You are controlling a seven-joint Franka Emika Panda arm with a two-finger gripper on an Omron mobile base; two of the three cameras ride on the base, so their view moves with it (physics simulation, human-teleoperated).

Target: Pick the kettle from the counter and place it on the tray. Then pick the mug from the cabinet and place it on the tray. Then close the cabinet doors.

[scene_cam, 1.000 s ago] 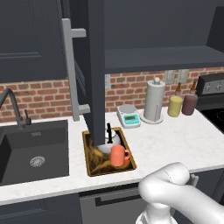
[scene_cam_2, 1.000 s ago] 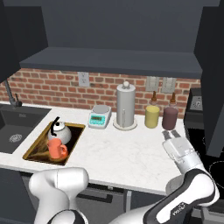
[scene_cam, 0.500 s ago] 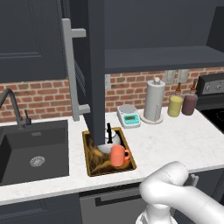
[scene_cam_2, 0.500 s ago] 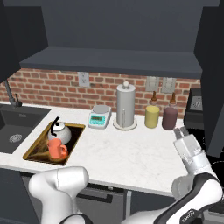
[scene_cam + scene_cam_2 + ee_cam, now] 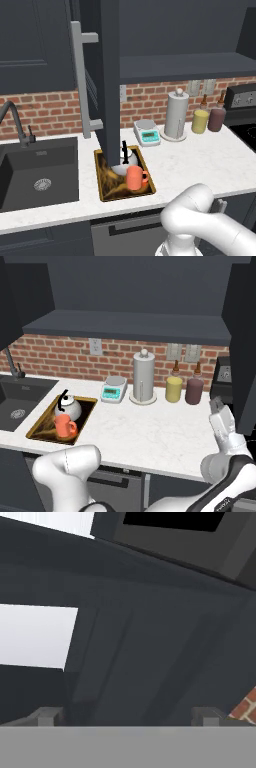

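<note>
we find no text, label, brand or number we can read; the small scale by the brick wall has a green display, too small to make out.

— Where do we find the kettle and coral mug?
— Both upright on the gold-rimmed tray on the white counter, the kettle at the mug's eleven o'clock; the navy cabinet door stands open.
</note>
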